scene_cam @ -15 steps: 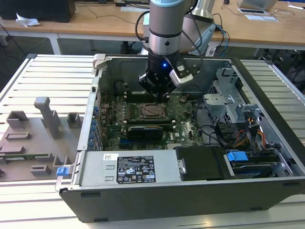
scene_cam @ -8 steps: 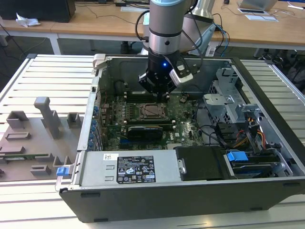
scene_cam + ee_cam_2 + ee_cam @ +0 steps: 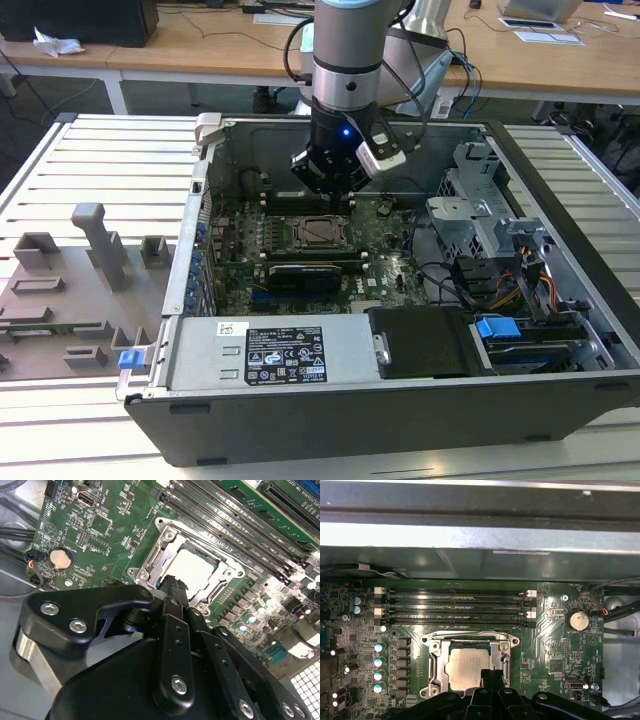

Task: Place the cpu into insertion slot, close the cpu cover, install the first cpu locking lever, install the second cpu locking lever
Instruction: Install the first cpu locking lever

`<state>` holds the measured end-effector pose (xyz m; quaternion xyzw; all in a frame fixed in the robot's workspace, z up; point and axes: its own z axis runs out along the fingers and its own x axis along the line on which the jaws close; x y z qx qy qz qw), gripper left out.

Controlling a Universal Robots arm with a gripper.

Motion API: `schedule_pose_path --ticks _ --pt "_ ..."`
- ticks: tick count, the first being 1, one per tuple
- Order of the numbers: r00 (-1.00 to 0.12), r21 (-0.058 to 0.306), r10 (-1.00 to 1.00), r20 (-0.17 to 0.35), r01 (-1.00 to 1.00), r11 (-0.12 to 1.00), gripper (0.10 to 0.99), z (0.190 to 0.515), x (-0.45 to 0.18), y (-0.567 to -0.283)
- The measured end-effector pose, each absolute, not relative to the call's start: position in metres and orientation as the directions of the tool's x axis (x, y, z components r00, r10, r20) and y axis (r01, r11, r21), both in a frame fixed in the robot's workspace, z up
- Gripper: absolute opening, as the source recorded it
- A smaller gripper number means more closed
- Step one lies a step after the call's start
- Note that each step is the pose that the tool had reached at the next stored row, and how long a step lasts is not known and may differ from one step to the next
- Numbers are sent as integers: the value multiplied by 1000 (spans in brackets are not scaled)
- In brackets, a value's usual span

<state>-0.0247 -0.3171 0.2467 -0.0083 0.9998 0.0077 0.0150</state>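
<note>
Pincer (image 3: 491, 676) of mine, pressed together and empty, hangs just above the dull silver-grey square cpu (image 3: 468, 668) seated under its thin silvery cover frame (image 3: 436, 661); careless descent could scrape it.

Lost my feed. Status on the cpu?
Gripper shut, empty, tips just over the socket edge. Cpu seated in the slot, cover down around it. Nothing in the way.
</note>
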Motion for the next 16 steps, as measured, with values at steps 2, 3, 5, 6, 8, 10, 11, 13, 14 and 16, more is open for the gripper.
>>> schedule_pose_path --ticks 2,3,5,6,8,10,11,13,14,16 --pt "-999 15 -16 -30 -17 1000 106 248 -25 -317" --pt "-999 15 -16 -30 -17 1000 106 248 -25 -317" --pt "-999 15 -16 -30 -17 1000 106 250 -25 -317" --pt "-999 15 -16 -30 -17 1000 106 252 -25 -317" --pt "-999 15 -16 -30 -17 1000 106 255 -25 -317" --pt "-999 15 -16 -30 -17 1000 106 261 -25 -317" --pt "-999 15 -16 -30 -17 1000 106 263 -25 -317" --pt "-999 15 -16 -30 -17 1000 106 267 -25 -317" --pt "-999 15 -16 -30 -17 1000 106 270 -25 -317" --pt "-999 15 -16 -30 -17 1000 106 273 -25 -317"
